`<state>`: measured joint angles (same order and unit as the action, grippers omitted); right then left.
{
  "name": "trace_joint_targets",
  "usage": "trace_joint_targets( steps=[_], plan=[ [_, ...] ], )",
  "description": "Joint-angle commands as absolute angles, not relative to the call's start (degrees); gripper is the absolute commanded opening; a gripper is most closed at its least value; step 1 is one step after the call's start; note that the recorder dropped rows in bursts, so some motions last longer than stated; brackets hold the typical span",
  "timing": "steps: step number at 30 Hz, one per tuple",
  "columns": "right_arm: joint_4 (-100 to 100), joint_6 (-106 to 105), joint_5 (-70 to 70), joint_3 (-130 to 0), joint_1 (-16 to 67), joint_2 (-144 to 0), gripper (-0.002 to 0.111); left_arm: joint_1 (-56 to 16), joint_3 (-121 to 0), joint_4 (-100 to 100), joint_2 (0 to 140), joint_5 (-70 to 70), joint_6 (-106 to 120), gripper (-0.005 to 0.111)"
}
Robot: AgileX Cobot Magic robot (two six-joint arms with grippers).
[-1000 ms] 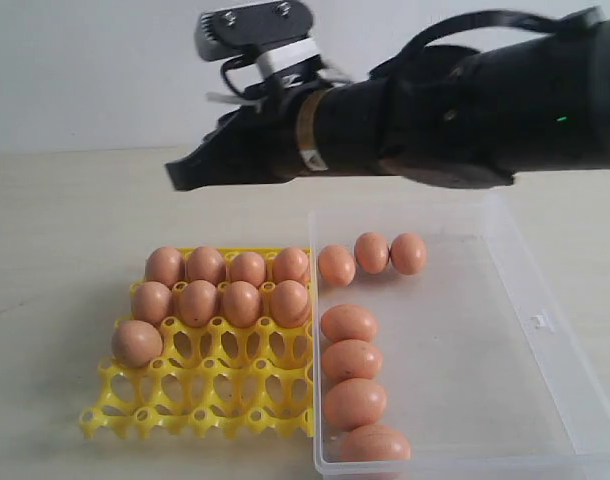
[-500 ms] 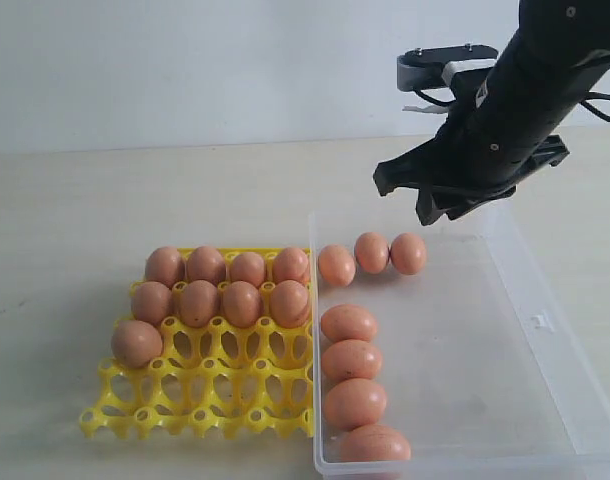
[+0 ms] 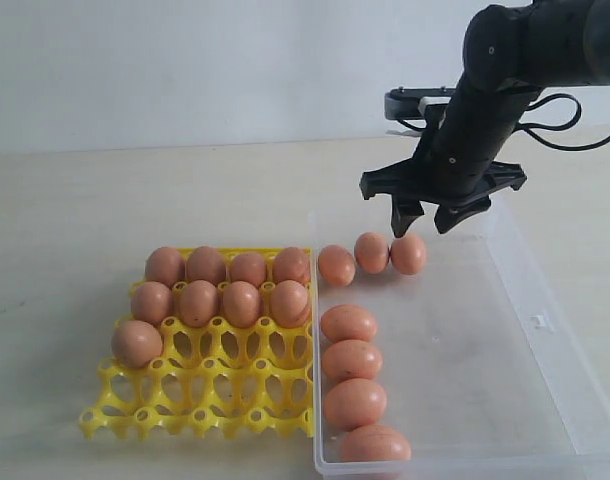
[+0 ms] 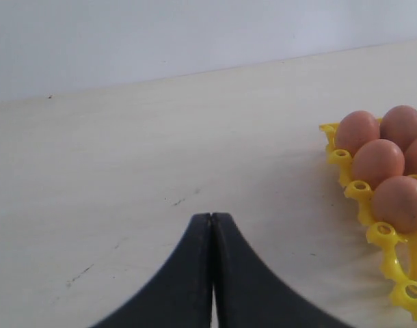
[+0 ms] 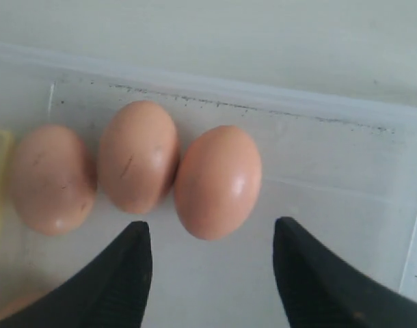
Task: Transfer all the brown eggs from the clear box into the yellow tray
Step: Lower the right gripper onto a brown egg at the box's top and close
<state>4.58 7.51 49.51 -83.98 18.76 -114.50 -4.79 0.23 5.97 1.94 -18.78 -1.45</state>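
Right wrist view: right end effector (image 5: 210, 236) released over brown eggs (image 5: 217, 181) in the clear box (image 5: 263, 92); left end effector (image 4: 212, 217) clenched.

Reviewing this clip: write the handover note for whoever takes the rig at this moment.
Left claw: shut, empty, above the table.
Right claw: open, empty, hovering over the rightmost egg of three at the clear box's far wall.
Done: nine brown eggs sit in the yellow tray.
Left: seven eggs in the box, those three plus a column of four on the tray side.
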Motion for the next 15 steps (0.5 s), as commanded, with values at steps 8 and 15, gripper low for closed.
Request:
trace_joint_targets(
  steps=[8, 15],
  plan=[
    [7.13, 8.15, 45.15, -85.10, 16.67, -117.74, 0.053, -5.19, 0.00, 5.84, 2.08, -18.09, -1.70, 0.000],
    [9.04, 7.93, 43.78, -85.10, 16.67, -119.95, 0.053, -5.19, 0.00, 5.84, 2.08, -18.09, -1.70, 0.000]
  ],
)
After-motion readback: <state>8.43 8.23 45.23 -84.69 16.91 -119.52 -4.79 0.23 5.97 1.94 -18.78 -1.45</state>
